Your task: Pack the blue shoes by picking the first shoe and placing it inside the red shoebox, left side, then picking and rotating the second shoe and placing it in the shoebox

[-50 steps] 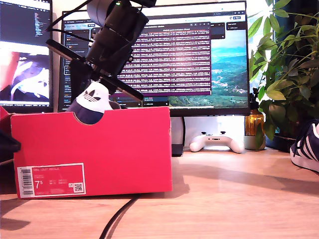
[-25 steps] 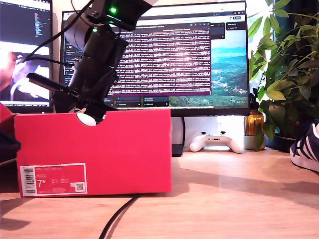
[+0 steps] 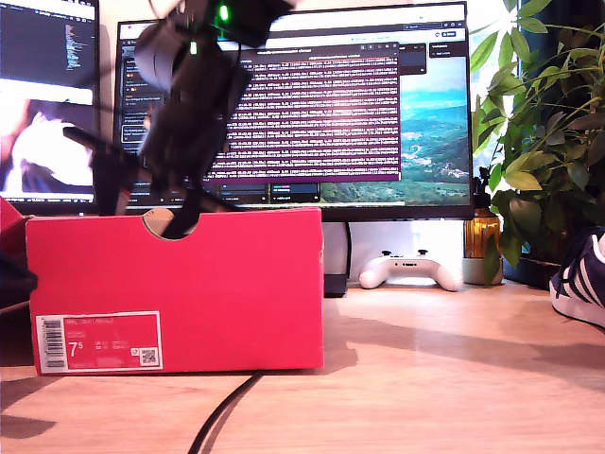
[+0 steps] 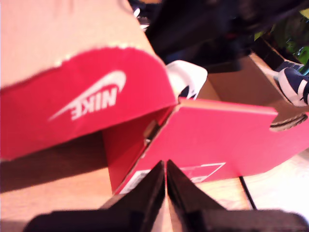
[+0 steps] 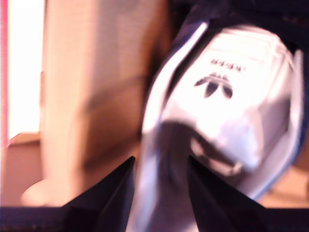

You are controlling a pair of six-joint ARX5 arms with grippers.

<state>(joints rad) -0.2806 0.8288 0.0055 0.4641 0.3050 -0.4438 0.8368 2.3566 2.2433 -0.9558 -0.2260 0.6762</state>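
The red shoebox (image 3: 236, 284) stands open at the exterior view's left, its Nike lid (image 4: 72, 96) folded back. My second arm (image 3: 189, 104) reaches down into it, blurred. My second gripper (image 5: 159, 162) is shut on one blue shoe (image 5: 227, 96), its fingers astride the heel rim below the white trefoil tab. That heel (image 4: 186, 79) shows inside the box under the arm. The other blue shoe (image 3: 581, 279) lies on the desk at the exterior view's right edge. My first gripper (image 4: 165, 166) is shut and empty, outside the shoebox (image 4: 227, 135) near its labelled corner.
Two monitors (image 3: 331, 113) stand behind the box. A white game controller (image 3: 411, 270), an amber bottle (image 3: 482, 232) and a leafy plant (image 3: 548, 123) sit at the exterior view's back right. A black cable (image 3: 222, 416) runs from under the box to the desk's front edge.
The second arm has lowered the shoe from above the box rim down into the box. The white heel tab no longer stands above the rim. The box shifted slightly.
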